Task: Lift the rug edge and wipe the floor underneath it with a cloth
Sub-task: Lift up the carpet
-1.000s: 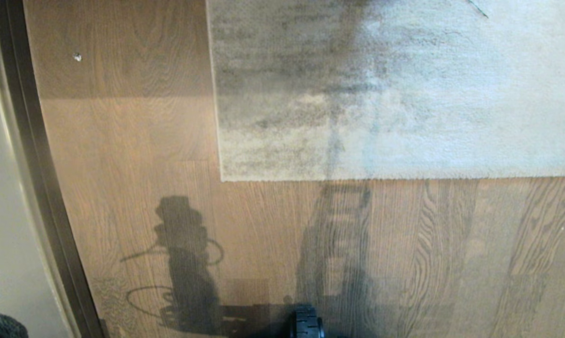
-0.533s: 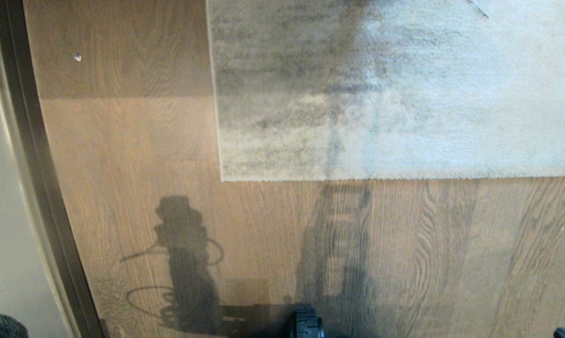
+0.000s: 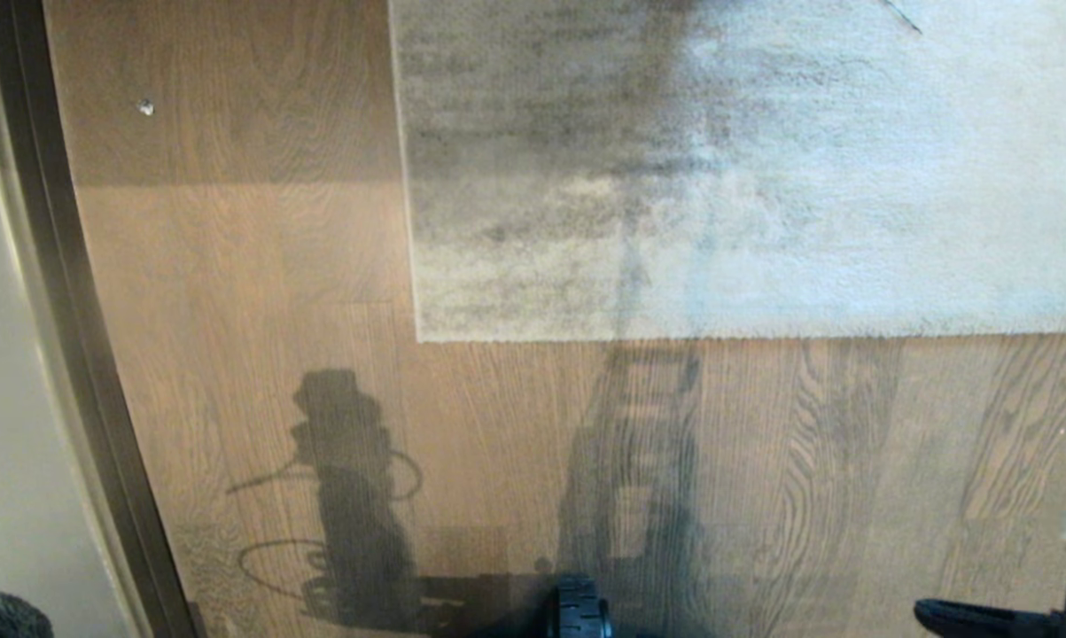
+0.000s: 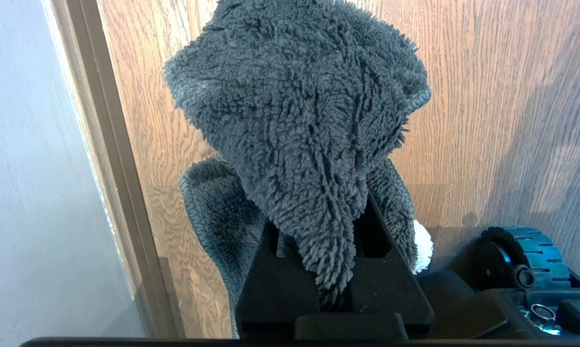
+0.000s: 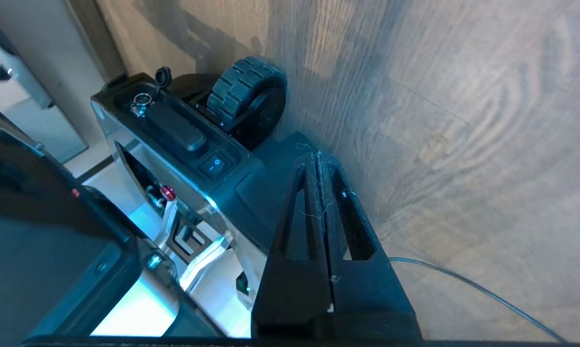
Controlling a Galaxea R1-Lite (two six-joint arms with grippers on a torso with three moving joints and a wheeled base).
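The grey-beige rug (image 3: 763, 177) lies flat across the upper right of the head view. Its near rug edge (image 3: 763, 337) runs straight along the brown wood floor (image 3: 497, 425). My left gripper (image 4: 321, 217) is shut on the dark fuzzy cloth (image 4: 299, 106), which bulges over and hides the fingertips. That cloth (image 3: 1, 616) just shows at the head view's bottom left corner. My right gripper (image 3: 927, 611) reaches in low at the bottom right, well short of the rug edge. In the right wrist view it (image 5: 317, 155) is shut with nothing held, above bare floor (image 5: 463, 120).
A wall with a dark baseboard (image 3: 72, 354) runs down the left side. The robot's base wheel (image 3: 577, 616) sits at the bottom centre, with the base body (image 5: 174, 130) beside my right gripper. A thin cable (image 5: 478, 289) lies on the floor. A small white speck (image 3: 146, 107) is far left.
My right gripper has come into the head view from the bottom right corner and reached further left. The rug, the cloth and the left arm have not moved.
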